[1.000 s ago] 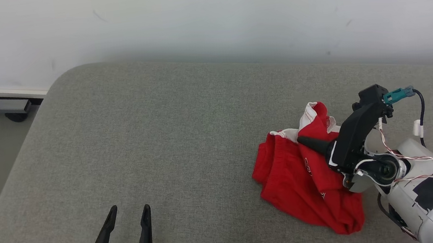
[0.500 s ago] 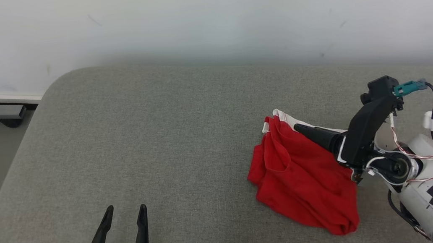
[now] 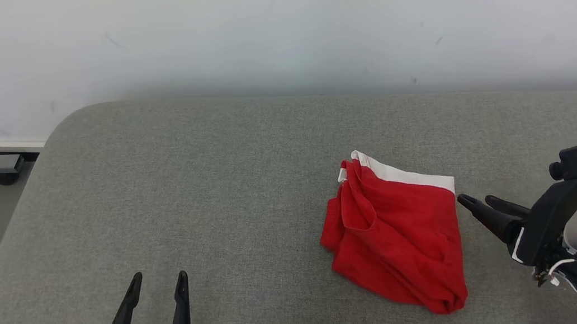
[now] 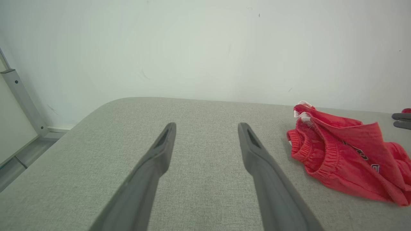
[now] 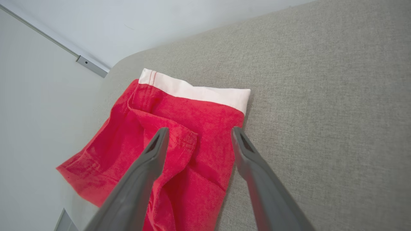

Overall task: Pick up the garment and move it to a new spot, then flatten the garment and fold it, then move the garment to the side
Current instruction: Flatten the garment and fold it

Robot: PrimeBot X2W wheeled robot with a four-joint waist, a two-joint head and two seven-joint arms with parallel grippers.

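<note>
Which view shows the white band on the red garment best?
The right wrist view: the white band lies close, whole and unobstructed along the edge of the garment. The head view shows it whole but smaller. The left wrist view catches white scraps at the far end.

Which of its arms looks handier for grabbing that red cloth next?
Probably the right. The right gripper, open, points at the red garment from just beside its edge; the left gripper, also open, sits far off across the grey cushion.
</note>
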